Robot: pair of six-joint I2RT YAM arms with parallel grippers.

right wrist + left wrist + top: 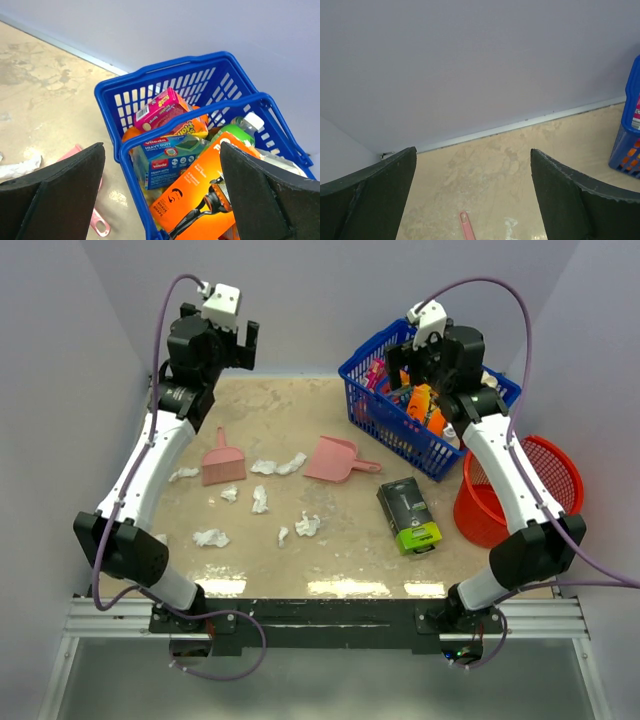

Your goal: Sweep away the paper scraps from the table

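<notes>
The bench (330,565) was beige, mottled in a sandy stone pattern, and the paper scraps (211,537) were white. A dustpan (335,458) was pink, as was a flat scoop (223,464), perhaps a second dustpan. The slatted basket (395,435) was blue. Inside it, a razor pack (195,195) was orange and a sponge pack (167,157) teal. The mesh bin (480,510) was red, and a box (408,512) black with a lime-green end.

Robot lab cell; plain grey walls (320,300), table (345,545) on aluminium frame (105,625)

small crumpled white paper scraps (278,465) lie scattered across the left and middle of the mottled beige table (340,545)
</notes>
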